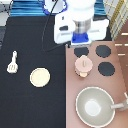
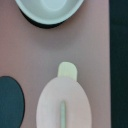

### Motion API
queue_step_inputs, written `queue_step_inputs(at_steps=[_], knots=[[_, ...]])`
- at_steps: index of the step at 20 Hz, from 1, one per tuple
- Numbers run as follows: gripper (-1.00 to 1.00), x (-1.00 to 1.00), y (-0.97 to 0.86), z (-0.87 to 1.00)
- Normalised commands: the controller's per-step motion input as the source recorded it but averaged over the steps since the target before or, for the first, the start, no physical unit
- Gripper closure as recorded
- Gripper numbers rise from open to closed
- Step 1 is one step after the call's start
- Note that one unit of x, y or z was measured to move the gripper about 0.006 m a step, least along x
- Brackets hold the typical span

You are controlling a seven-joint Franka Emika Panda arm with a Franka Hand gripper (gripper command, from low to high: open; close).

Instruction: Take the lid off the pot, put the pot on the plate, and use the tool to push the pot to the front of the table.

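The claw (image 1: 81, 39) hangs at the exterior view's top, over the upper edge of the stove (image 1: 72, 80), just above the pot (image 1: 83, 66) and nearer to it than to anything else. It holds nothing that shows; whether it is open or closed cannot be told.

The pot sits on the stove among the burners (image 1: 104, 51), at the exterior view's right half, with the lid (image 1: 83, 63) on top of it. In the wrist view the lid (image 2: 63, 107) appears from above as a pale-pink oval with its knob seen as a thin ridge, and one pale side tab (image 2: 67, 70) of the pot sticks out beyond its edge. One burner (image 2: 10, 101) lies beside it in that view.

The large grey sink bowl sits toward the exterior view's bottom right, on the stove, near the pot but apart from it; its rim (image 2: 47, 12) also shows in the wrist view.

The plate (image 1: 40, 77) lies bare on the black worktop (image 1: 30, 110), to the exterior view's left of the stove and well apart from the pot. The tool (image 1: 12, 62) lies farther to the exterior view's left, near the worktop's edge, its slotted head toward the exterior view's bottom and its handle toward the top, apart from the plate.
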Motion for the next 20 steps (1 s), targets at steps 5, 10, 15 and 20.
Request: queue_step_inputs(at_steps=[5,10,15,20], knots=[[-1.0,0.24,0.35,-0.52],[-1.0,0.05,0.23,-0.57],[-1.0,0.06,0.26,-0.57],[-1.0,0.06,0.25,-0.47]])
